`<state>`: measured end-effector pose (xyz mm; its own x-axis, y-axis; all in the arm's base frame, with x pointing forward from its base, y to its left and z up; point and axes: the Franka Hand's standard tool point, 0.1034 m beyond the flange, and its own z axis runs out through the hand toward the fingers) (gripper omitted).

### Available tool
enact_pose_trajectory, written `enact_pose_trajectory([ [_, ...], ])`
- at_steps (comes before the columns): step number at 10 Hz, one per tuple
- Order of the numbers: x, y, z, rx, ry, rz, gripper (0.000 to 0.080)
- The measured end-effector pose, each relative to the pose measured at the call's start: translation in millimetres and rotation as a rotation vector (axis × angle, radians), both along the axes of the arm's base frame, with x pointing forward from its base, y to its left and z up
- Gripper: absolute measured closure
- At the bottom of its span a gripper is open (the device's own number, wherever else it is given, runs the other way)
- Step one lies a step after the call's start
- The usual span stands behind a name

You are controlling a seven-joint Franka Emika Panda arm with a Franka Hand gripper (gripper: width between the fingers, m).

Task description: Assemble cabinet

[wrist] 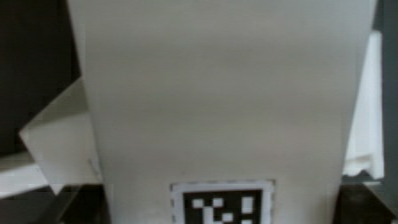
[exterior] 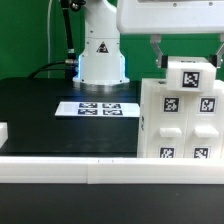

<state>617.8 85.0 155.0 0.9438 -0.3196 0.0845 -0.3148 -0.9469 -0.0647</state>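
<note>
Exterior view: cabinet stands on table against front rail, at view's right of marker board. Gripper directly above cabinet, fingers straddling tagged top panel; clamped on it. Cabinet's long axis vertical.

1. The robot base is a rounded white shell, glossy, wider at the bottom where it meets the table.
2. A small triangular warning sticker, white with a black symbol, sits on the front of the base.
3. A bluish glow shows along the base on the exterior view's left.
4. A black cable runs down beside the base, on the exterior view's left.
5. The arm's hand housing is a boxy white-to-pale-grey block with rounded edges.
6. The gripper has two light grey, slim fingers below that housing.
7. No part of the arm can be made out clearly in the wrist view.
</note>
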Motion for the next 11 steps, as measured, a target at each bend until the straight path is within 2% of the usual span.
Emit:
enact_pose_trajectory([
  [3, 0.9, -0.3, 0.9, 0.031, 0.008, -0.295, 0.0240],
  [9, -0.5, 0.2, 0.4, 0.066, 0.028, -0.615, 0.0240],
  [11, -1.1, 0.2, 0.3, 0.089, 0.035, -0.809, 0.0240],
])
